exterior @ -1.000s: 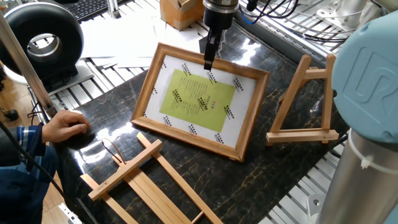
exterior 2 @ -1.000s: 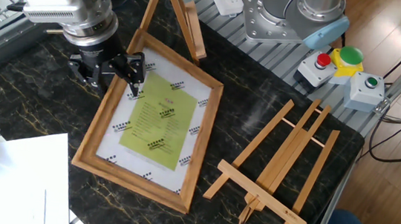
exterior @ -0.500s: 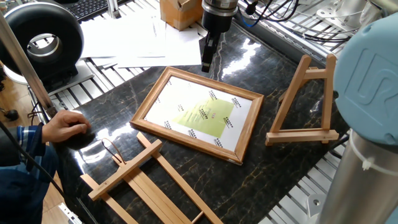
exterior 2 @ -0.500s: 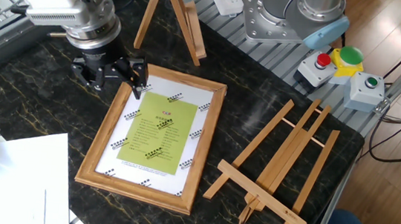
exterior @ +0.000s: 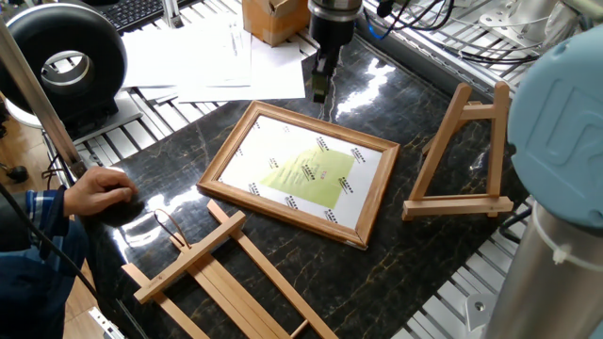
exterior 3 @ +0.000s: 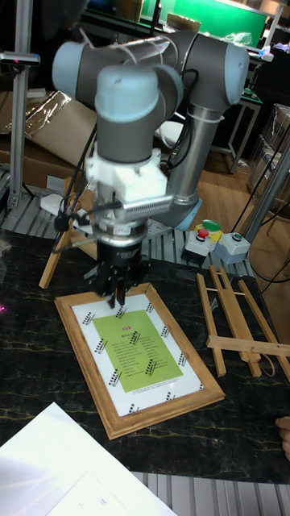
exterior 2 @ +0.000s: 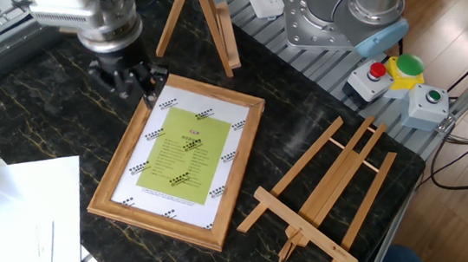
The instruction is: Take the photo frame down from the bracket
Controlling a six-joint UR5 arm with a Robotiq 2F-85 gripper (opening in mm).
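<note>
The photo frame point(exterior: 300, 174) lies flat on the dark marble table, a light-wood rectangle with a dotted white mat and a yellow-green sheet; it also shows in the other fixed view point(exterior 2: 179, 156) and the tall view point(exterior 3: 137, 355). The bracket point(exterior: 466, 155), a small A-shaped wooden easel, stands upright and bare to the frame's right, a short gap away point(exterior 2: 202, 19) point(exterior 3: 64, 242). My gripper point(exterior: 322, 91) hangs just above the frame's far edge, nearly shut, touching nothing point(exterior 2: 130, 85) point(exterior 3: 117, 297).
A longer slatted wooden easel point(exterior: 226, 273) lies flat near the front edge point(exterior 2: 323, 193). A person's hand point(exterior: 99, 188) rests at the table's left. White papers point(exterior: 203, 61), a cardboard box point(exterior: 273, 17) and a black ring device point(exterior: 61, 66) sit behind. Button boxes point(exterior 2: 405, 79) lie at one side.
A second ago the frame was tilted up with my gripper on its top edge. It has dropped flat onto the table, and my gripper has closed nearly shut.
</note>
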